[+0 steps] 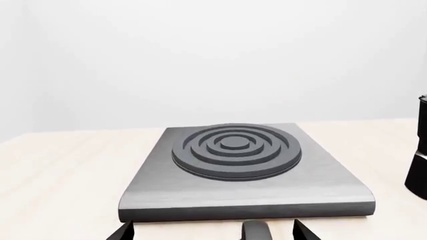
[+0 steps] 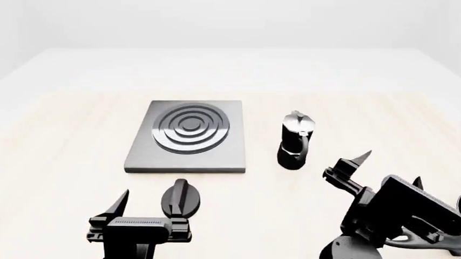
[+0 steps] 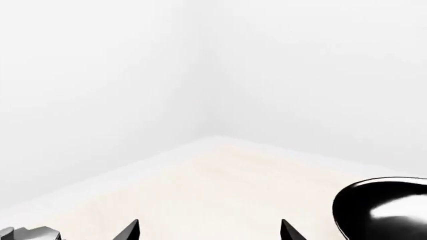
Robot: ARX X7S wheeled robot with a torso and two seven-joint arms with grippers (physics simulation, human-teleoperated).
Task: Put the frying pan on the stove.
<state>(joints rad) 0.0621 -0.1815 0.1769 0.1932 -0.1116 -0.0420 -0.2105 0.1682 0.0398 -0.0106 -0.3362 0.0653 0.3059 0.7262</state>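
The frying pan (image 3: 385, 210) is glossy black and shows in the right wrist view and at the right edge of the head view, partly cut off by the frame edge, on the pale table beside my right gripper (image 3: 210, 232). That gripper is open and empty; in the head view it (image 2: 387, 170) hovers at the right front. The stove (image 2: 189, 137) is a grey slab with a dark ring burner, with nothing on it. It also shows in the left wrist view (image 1: 243, 172), just ahead of my left gripper (image 1: 213, 232). The left gripper (image 2: 150, 208) is open, low over the table in front of the stove.
A small black round knob (image 2: 181, 197) lies between the left fingertips, also seen in the left wrist view (image 1: 255, 231). A black-and-silver moka pot (image 2: 295, 141) stands upright right of the stove, at the edge of the left wrist view (image 1: 419, 150). The table (image 2: 65, 162) is pale wood.
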